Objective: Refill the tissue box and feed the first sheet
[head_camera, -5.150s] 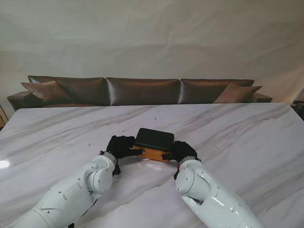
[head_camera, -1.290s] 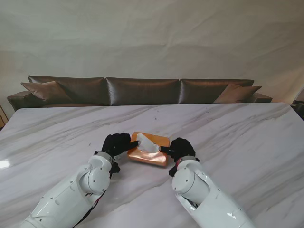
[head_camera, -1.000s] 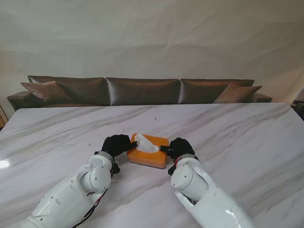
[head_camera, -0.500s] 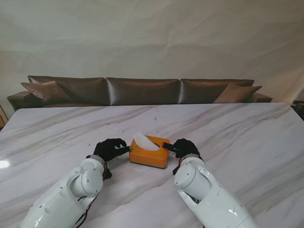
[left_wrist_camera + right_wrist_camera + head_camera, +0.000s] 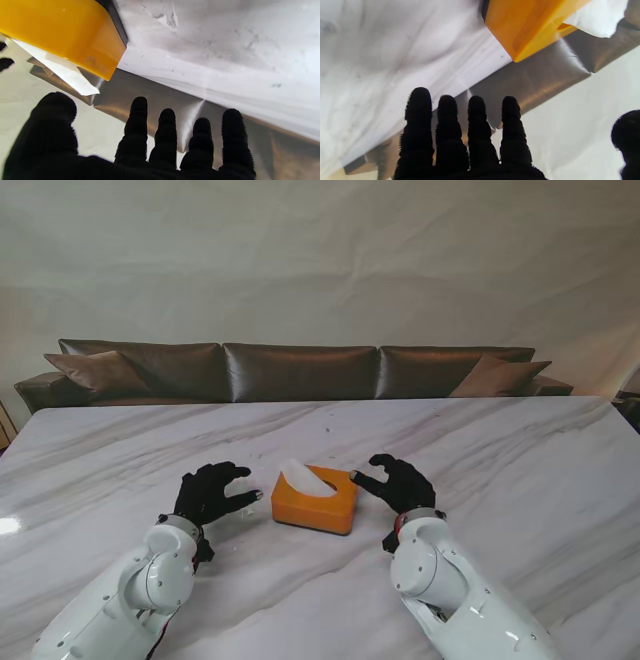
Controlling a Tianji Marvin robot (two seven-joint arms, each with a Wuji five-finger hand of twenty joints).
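An orange tissue box point(image 5: 316, 502) sits upright on the marble table point(image 5: 500, 450), with a white tissue sheet point(image 5: 303, 478) sticking up from its top slot. My left hand point(image 5: 208, 493) hovers to the box's left, fingers spread, holding nothing. My right hand point(image 5: 397, 483) hovers to its right, also spread and apart from the box. The left wrist view shows the box point(image 5: 62, 35) and the sheet point(image 5: 65, 75) beyond my fingers point(image 5: 140, 125). In the right wrist view the box point(image 5: 527, 27) and tissue point(image 5: 597, 17) lie past my fingers point(image 5: 475, 125).
A dark brown leather sofa point(image 5: 300, 370) runs along the table's far edge, with a pale wall behind it. Grey veins cross the white marble top.
The box, dark base up earlier, now stands orange side up with the tissue poking out. Both hands have let go of it and drawn outward, fingers spreading.
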